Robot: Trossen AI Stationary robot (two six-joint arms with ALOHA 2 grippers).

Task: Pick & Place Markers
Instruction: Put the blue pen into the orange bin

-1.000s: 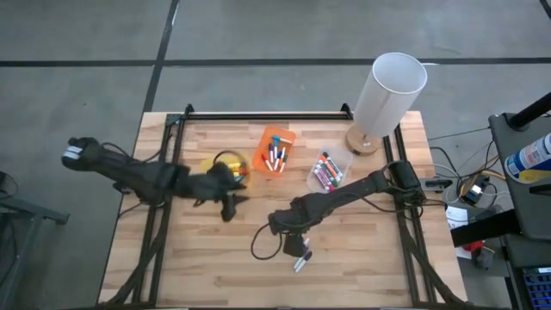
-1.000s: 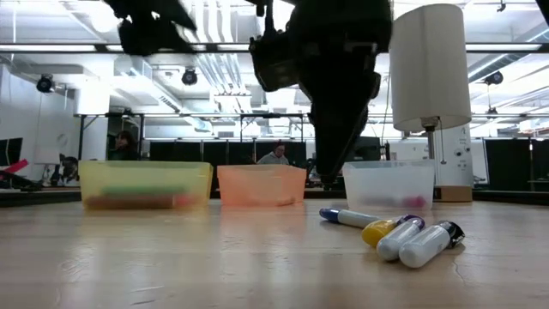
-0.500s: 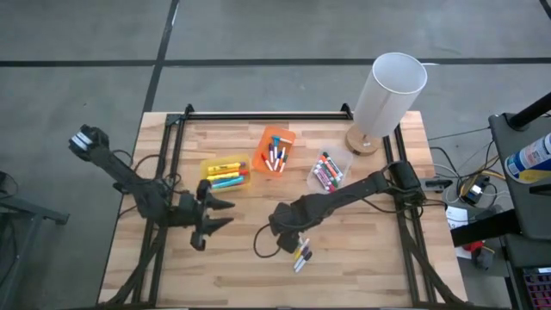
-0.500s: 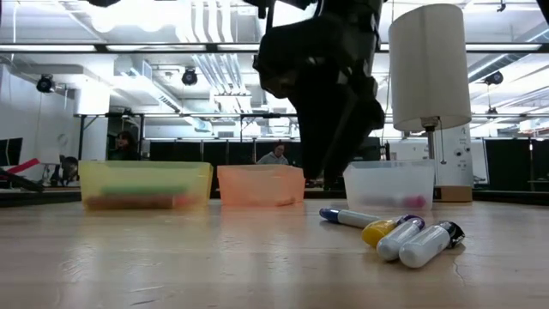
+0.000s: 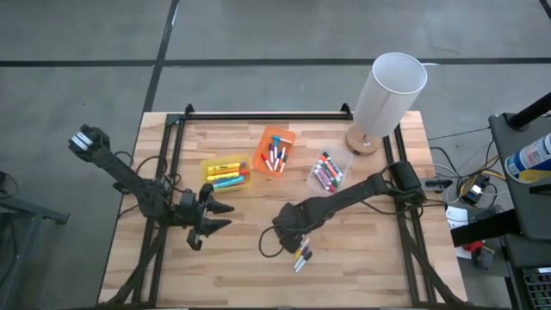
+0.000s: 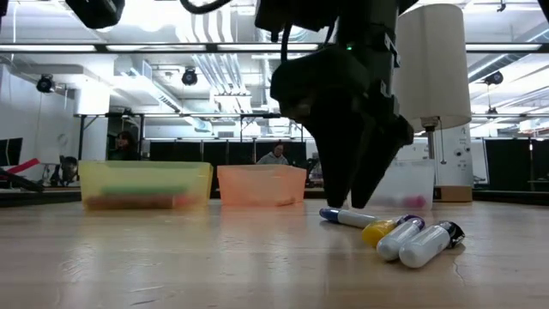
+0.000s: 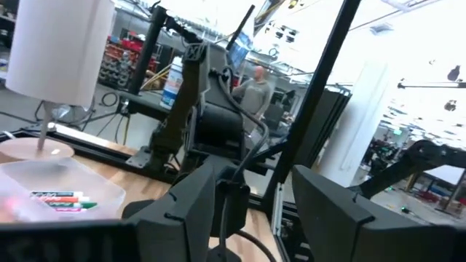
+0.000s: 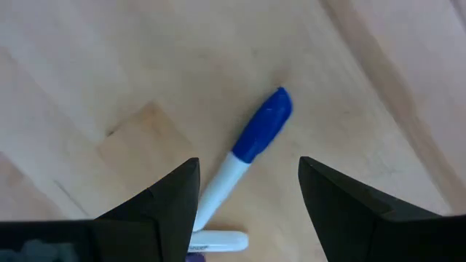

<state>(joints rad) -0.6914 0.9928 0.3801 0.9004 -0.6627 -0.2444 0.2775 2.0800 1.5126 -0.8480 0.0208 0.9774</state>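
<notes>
The right gripper, jaws wide, hangs over the blue-capped marker at centre frame, straddling it for pickup.

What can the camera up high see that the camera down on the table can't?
Only the high view shows the left gripper, open and empty over bare wood, and the markers lying inside the yellow bin, orange bin and clear bin. Only the low view shows the room behind and seated people. Both show the open right gripper hanging over the loose markers, the lamp, and the three bins.
</notes>
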